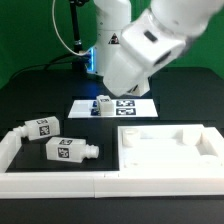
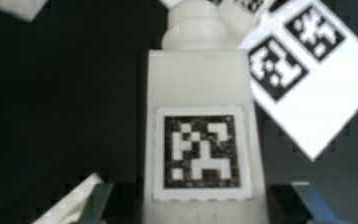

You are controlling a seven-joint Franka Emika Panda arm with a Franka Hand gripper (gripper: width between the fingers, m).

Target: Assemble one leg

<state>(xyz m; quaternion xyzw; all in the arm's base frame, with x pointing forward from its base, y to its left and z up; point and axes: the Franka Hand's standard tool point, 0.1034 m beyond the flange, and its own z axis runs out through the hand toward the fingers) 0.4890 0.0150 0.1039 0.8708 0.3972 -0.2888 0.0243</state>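
In the wrist view a leg (image 2: pixel 201 120), a white oblong block with a black-and-white tag, is held over the black table with its round peg pointing away from me. My gripper (image 2: pixel 197 205) straddles its near end, closed on the block. In the exterior view the arm hangs low over the marker board (image 1: pixel 135 106). Only a bit of this leg (image 1: pixel 104 101) shows under it, and the fingers are hidden. Two more legs (image 1: pixel 40 128) (image 1: pixel 68 150) lie at the exterior view's left.
The marker board's tags (image 2: pixel 309 60) lie right beside the leg. A large white tray-like piece with a raised rim (image 1: pixel 166 147) sits at the exterior view's right. A white L-shaped wall (image 1: pixel 50 182) runs along the front and left.
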